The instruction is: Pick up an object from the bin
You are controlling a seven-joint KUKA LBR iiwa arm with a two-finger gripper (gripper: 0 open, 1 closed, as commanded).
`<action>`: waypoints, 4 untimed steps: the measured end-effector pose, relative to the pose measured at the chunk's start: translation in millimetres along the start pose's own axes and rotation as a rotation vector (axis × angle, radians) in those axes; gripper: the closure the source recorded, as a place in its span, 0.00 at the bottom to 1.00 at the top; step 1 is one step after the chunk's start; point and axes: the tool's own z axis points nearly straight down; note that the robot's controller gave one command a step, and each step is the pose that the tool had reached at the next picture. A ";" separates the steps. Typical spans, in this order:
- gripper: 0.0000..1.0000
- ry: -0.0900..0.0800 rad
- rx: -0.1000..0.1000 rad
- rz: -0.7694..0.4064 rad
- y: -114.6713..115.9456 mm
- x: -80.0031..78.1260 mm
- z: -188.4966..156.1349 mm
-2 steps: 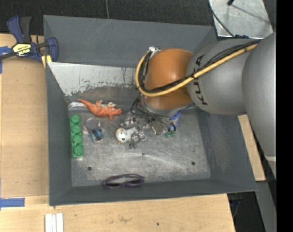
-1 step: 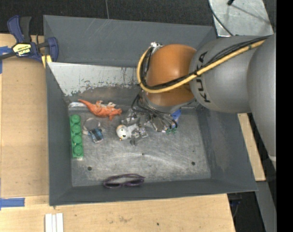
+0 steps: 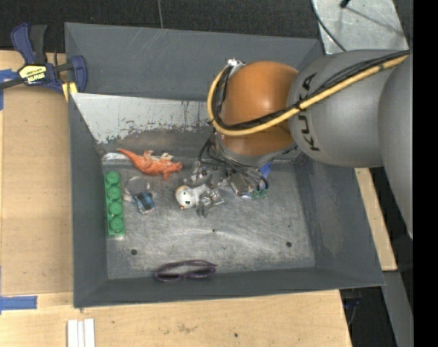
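My gripper hangs low in the middle of the bin, under the arm's orange dome. Just left of it lies a small white rounded thing with a dark spot, touching or nearly touching the gripper's metal parts. An orange toy lizard lies up and to the left, near the back wall. A small blue and grey thing rests further left on the floor. A blue and green piece peeks out at the gripper's right side, partly hidden.
A green strip of round studs lies along the bin's left wall. Purple glasses lie against the front wall. The arm and its dome cover the bin's back right part.
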 end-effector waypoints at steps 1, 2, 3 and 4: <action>1.00 0.000 0.000 0.000 0.0 0.2 -20.2; 1.00 -0.006 0.001 0.001 -0.3 -1.3 -35.8; 1.00 -0.006 0.001 0.001 -0.3 -1.3 -47.8; 1.00 -0.007 0.002 0.001 -0.4 -1.5 -57.0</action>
